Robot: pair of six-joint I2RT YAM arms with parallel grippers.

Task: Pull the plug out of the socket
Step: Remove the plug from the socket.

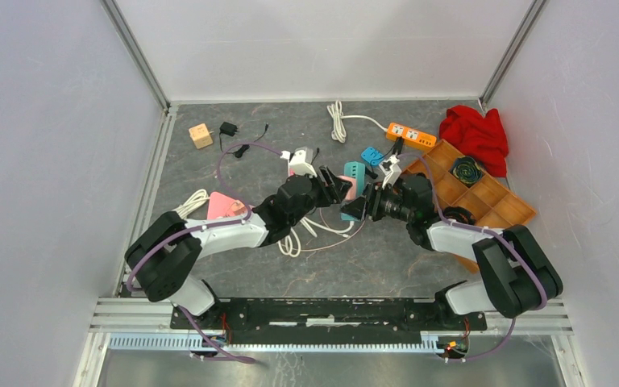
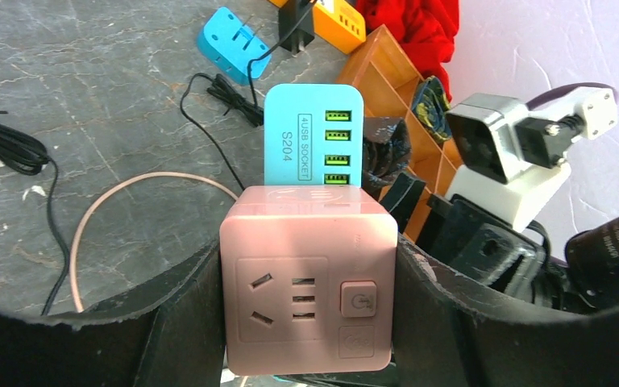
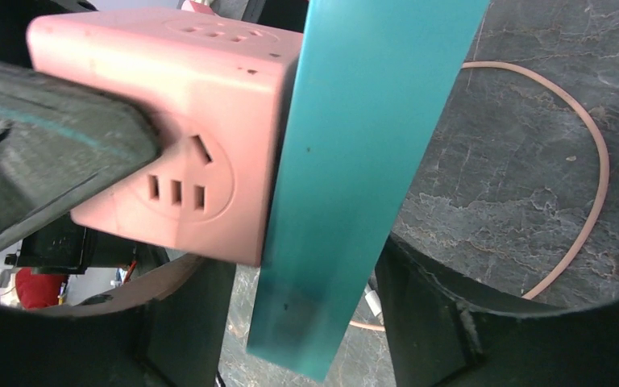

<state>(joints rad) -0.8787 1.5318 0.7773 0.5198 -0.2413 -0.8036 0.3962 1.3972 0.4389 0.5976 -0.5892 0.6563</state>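
Observation:
A pink cube plug [image 2: 306, 282] is clamped between my left gripper's [image 2: 306, 310] fingers, held above the table mid-scene [image 1: 345, 185]. A teal four-USB socket block [image 2: 314, 137] marked "4USB SOCKET S204" has the cube plugged into it. In the right wrist view the teal block [image 3: 363, 161] hangs flush against the pink cube [image 3: 169, 121]. My right gripper [image 3: 306, 322] straddles the teal block's free end with a gap on each side, open. In the top view the right gripper [image 1: 357, 200] faces the left gripper [image 1: 338, 188].
A pink cable [image 2: 129, 201] loops on the table below. An orange power strip [image 1: 410, 135], a blue adapter [image 1: 371, 155], a red cloth [image 1: 475, 135] and a wooden compartment tray [image 1: 483, 197] lie at right. A tan cube [image 1: 201, 135], black charger [image 1: 228, 128] and white cable [image 1: 337, 121] lie at the back.

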